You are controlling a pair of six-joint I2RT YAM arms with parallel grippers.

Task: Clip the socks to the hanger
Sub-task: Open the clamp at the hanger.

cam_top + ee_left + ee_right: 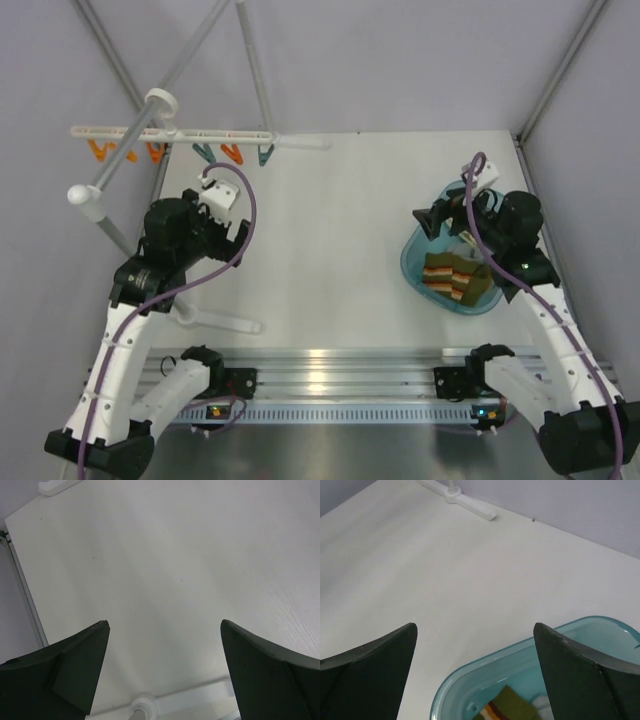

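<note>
Socks (455, 277) lie in a teal bowl (412, 262), with the right gripper (475, 626) spread wide over its rim. The left gripper (164, 624) gapes above the table (175, 555), near the hanger (200, 133).

Teal tub (409, 266) right on white table (330, 230); capped poles (120, 150) far left.

White left arm (113, 352), white right arm (556, 330), chunky black joints, purple cables (250, 215) running along both, dark pointed fingers (65, 675) shaped like wedges
</note>
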